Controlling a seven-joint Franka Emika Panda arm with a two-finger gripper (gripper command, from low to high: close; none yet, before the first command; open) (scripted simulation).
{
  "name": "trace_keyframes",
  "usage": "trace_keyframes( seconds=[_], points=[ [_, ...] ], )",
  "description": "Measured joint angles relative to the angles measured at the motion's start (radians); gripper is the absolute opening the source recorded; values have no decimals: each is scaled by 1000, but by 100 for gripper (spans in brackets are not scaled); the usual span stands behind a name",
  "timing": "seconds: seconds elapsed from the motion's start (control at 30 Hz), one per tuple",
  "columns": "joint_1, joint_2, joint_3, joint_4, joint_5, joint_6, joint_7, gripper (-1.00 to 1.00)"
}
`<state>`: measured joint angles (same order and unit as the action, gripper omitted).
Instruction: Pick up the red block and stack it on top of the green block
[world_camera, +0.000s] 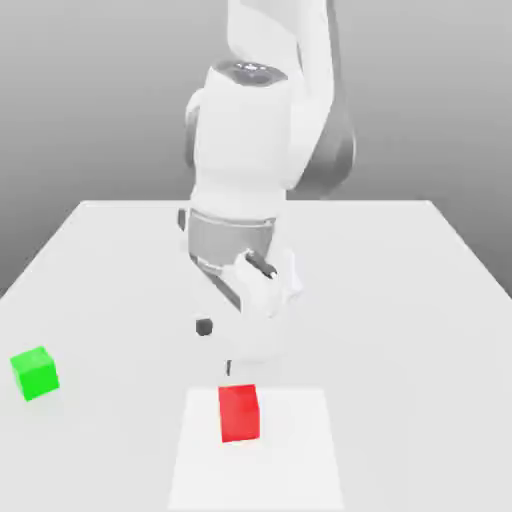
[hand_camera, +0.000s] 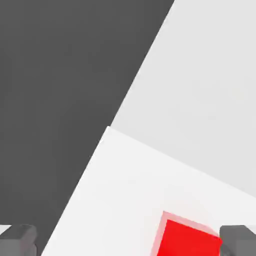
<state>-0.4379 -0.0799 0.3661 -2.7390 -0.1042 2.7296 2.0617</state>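
In the exterior view the pincer (world_camera: 222, 345) hangs from the white arm (world_camera: 262, 130) just above and behind the red block (world_camera: 239, 412), holding nothing. The red block sits on a brighter white patch (world_camera: 300, 450) near the counter's (world_camera: 400, 290) front edge. The green block (world_camera: 35, 373) lies well apart, at that view's left.

In the hand view the pincer (hand_camera: 128, 241) stands wide open, its grey fingertips (hand_camera: 19, 239) spread far apart, with the red block (hand_camera: 187, 239) between them, closer to one fingertip.
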Motion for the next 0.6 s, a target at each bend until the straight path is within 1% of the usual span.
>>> trace_keyframes(
  seconds=[0.1,0.2,0.4,0.6],
  points=[
    [7,56,3,-48,82,50,70,0],
    [16,94,0,-51,85,82,104,0],
    [22,175,-35,-32,-2,146,176,0],
    [82,273,-124,-20,-125,223,265,0]
  ],
)
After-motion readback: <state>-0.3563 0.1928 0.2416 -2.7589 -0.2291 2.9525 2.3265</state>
